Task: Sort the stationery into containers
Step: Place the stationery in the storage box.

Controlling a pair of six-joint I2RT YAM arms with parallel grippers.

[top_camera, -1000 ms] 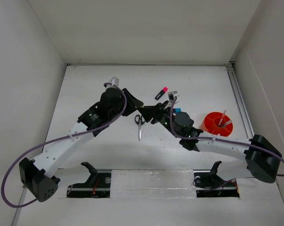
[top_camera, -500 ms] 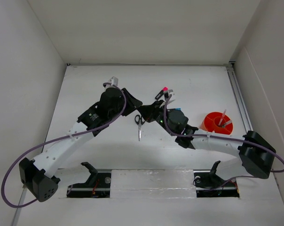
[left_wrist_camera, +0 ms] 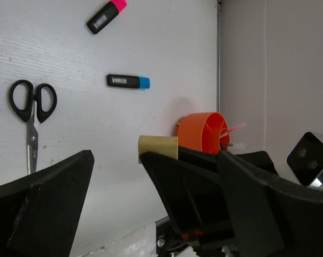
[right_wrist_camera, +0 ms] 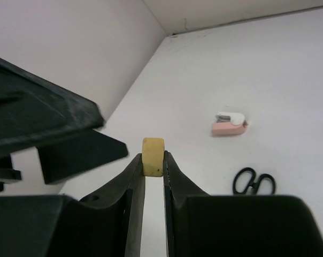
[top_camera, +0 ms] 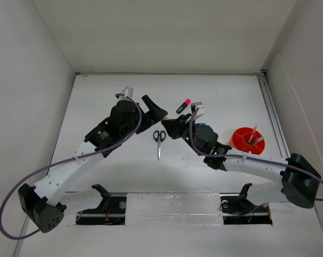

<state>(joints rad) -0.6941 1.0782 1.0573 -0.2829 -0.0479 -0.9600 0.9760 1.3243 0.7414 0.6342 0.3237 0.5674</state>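
Yellow eraser [right_wrist_camera: 153, 151] is pinched in our right gripper [right_wrist_camera: 153, 161], fingers squeezed narrow on its two sides. It's held up off the table [top_camera: 97, 101], roughly 12 o'clock from the black-handled scissors [top_camera: 159, 140] in the top view. Our left gripper [top_camera: 156, 110] hangs at about 12 o'clock from those scissors with its fingers spread wide. The orange tub [top_camera: 247, 140] sits way out at 3 o'clock with thin pens [top_camera: 252, 134] poking up out of it, while the pink-capped marker [top_camera: 183, 105] at 1 o'clock, the blue-capped marker [left_wrist_camera: 128, 81] and the pink-white mini stapler all lie loose on the table.
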